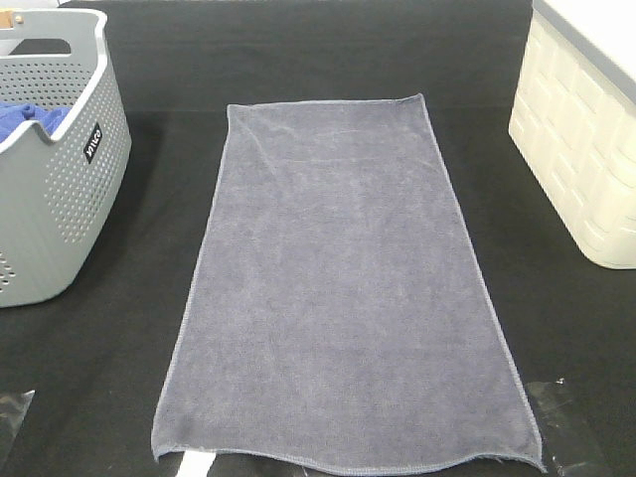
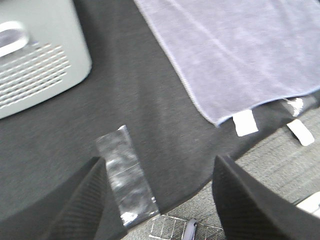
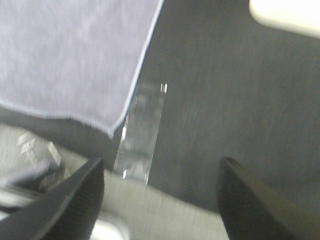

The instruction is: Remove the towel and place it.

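Towel (image 1: 343, 288) placement looks finished, or very nearly so: the grey-lavender cloth lies spread flat and full length down the middle of the black worktop (image 1: 149, 248), its near hem reaching the worktop's front edge and its far hem well short of the back edge. It is outside the grey perforated basket (image 1: 55, 179) at the left edge, where a bright blue cloth (image 1: 30, 119) sits inside, and it is well apart from the cream bin (image 1: 581, 149) at the right edge.

Neither arm shows in the high view. Each wrist view shows its tool hanging over a front corner area of the worktop. The left tool (image 2: 160, 200) has its jaws spread wide with nothing between them, above a strip of clear tape (image 2: 125, 180) and near the towel's front left corner. The right tool (image 3: 160, 200) is likewise released and empty, over a second tape strip (image 3: 142, 135), just beside the towel's front right corner.

My judgement is that the step in hand is the release and retreat after laying the towel out. If anything remains, the next move would call only for keeping both tools clear of the hem so the cloth is not dragged or wrinkled.
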Robot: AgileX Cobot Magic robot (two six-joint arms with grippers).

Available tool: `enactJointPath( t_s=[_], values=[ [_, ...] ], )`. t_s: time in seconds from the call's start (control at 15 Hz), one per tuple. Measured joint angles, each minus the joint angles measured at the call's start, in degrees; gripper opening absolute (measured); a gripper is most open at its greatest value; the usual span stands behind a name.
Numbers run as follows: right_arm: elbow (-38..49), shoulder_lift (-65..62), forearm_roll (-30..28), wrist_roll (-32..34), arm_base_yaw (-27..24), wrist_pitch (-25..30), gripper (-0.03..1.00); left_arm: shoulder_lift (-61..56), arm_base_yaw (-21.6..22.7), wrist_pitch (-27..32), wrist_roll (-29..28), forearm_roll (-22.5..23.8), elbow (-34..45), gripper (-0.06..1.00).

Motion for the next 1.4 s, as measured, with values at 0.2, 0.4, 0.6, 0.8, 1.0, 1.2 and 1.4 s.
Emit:
enactJointPath(
  t_s=[0.2, 0.4, 0.6, 0.8, 1.0, 1.2, 1.4],
  values=[
    [0.86, -7.28, 0.00, -0.29, 0.00, -1.26, 0.62, 0.00, 0.00, -0.46, 3.21, -2.29, 0.00, 0.60],
    [0.97, -15.93, 0.00, -0.74, 0.00, -1.60, 0.62, 0.00, 0.00, -0.46, 5.56, -3.95, 0.00, 0.60],
    [0.97, -16.79, 0.00, -0.74, 0.00, -1.60, 0.62, 0.00, 0.00, -0.46, 5.67, -3.95, 0.00, 0.60],
    [0.97, -16.79, 0.00, -0.74, 0.00, -1.60, 0.62, 0.00, 0.00, -0.46, 5.67, -3.95, 0.00, 0.60],
    [0.97, -16.79, 0.00, -0.74, 0.00, -1.60, 0.62, 0.00, 0.00, -0.46, 5.67, -3.95, 0.00, 0.60],
    [0.97, -16.79, 0.00, -0.74, 0.00, -1.60, 0.62, 0.00, 0.00, -0.46, 5.67, -3.95, 0.00, 0.60],
    [0.97, -16.79, 0.00, -0.74, 0.00, -1.60, 0.62, 0.00, 0.80, -0.46, 5.67, -3.95, 0.00, 0.60]
  ],
)
